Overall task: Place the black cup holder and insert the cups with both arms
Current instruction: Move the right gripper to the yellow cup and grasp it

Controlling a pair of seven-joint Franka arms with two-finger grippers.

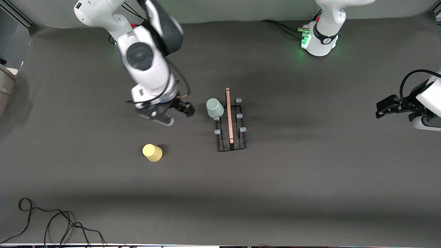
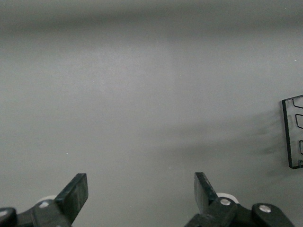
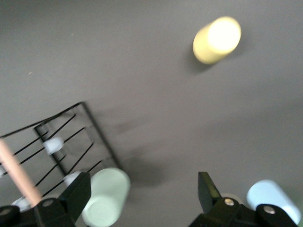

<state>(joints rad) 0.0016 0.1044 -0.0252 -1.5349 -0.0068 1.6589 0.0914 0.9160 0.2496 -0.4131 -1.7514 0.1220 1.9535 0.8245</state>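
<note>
The black cup holder (image 1: 231, 137) stands mid-table, its wooden handle (image 1: 228, 115) pointing away from the front camera. A pale green cup (image 1: 214, 107) sits over its farthest prong, on the side toward the right arm's end. My right gripper (image 1: 174, 112) hangs open and empty just beside that cup (image 3: 106, 196); its wrist view shows the gap (image 3: 142, 189) over bare table. A yellow cup (image 1: 152, 152) stands on the table nearer the front camera. A light blue cup (image 3: 272, 198) shows only in the right wrist view. My left gripper (image 1: 382, 109) waits open at the left arm's end, empty (image 2: 140, 187).
A corner of the holder (image 2: 293, 132) shows in the left wrist view. Loose black cables (image 1: 51, 224) lie at the near edge toward the right arm's end. A beige object (image 1: 7, 82) sits off the table's edge there. The dark mat (image 1: 310, 172) covers the table.
</note>
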